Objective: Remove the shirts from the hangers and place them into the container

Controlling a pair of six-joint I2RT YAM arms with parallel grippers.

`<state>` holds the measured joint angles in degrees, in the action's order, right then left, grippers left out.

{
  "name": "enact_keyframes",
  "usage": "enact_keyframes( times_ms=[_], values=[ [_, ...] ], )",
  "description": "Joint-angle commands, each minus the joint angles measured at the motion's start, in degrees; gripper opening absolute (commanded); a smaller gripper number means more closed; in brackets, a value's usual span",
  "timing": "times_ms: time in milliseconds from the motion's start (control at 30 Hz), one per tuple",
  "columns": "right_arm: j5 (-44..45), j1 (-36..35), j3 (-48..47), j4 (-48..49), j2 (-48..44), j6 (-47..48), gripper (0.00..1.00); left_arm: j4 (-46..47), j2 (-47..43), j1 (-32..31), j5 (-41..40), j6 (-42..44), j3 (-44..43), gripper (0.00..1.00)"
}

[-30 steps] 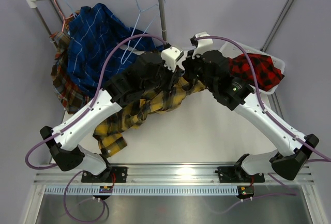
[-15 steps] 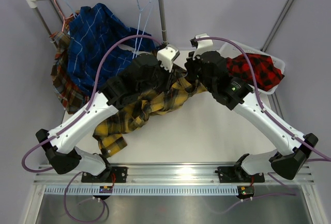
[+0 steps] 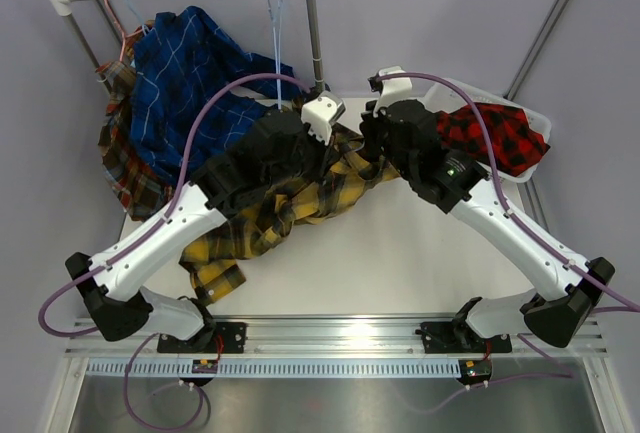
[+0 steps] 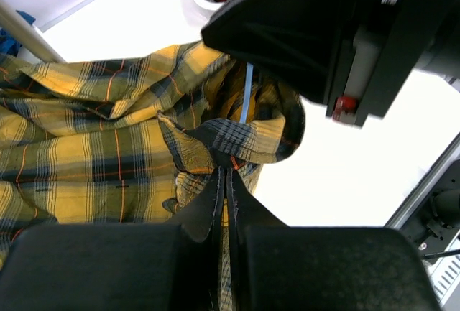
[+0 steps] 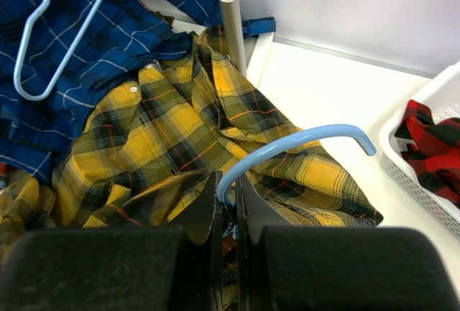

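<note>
Top external: red-and-black shirt [image 3: 495, 138] lies in container [image 3: 536, 111] at 2 o'clock, one done. Yellow-and-black shirt [image 3: 260, 223] sprawls mid-worktop. Left end effector [image 4: 224, 171] is pinched shut on its fabric, and right end effector [image 5: 228, 182] is clamped on light blue hanger [image 5: 302, 138], likely separating them. Blue shirt [image 3: 190, 73] and brown-red shirt [image 3: 125, 163] hang at 11 o'clock, undone.

hanger [image 5: 302, 139] body under yellow shirt [image 5: 180, 124], container [image 5: 420, 176] cropped

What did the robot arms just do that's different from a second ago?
The left gripper slid a little left and pinched shut on the yellow shirt. The empty blue hanger swung edge-on. The right gripper kept holding the shirt's hanger; the red shirt stayed in the container.
</note>
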<state>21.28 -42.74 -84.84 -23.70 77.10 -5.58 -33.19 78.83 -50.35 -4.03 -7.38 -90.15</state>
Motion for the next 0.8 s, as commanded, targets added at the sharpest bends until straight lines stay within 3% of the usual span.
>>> enact_keyframes(
  times_ms=[0,233,767],
  values=[
    [5.6,0.2,0.5,1.8,-1.5,1.5,0.0,2.4,-3.8,0.3,-1.3,0.2,2.5,0.0],
    [9.6,0.4,0.9,1.7,-2.1,2.3,0.0,2.6,-8.9,0.3,-2.8,-0.8,9.3,0.0],
    [14.7,8.8,-4.8,-4.9,-5.8,-2.6,0.0,2.4,-36.3,0.3,-6.1,-8.9,38.5,0.0]
  ],
)
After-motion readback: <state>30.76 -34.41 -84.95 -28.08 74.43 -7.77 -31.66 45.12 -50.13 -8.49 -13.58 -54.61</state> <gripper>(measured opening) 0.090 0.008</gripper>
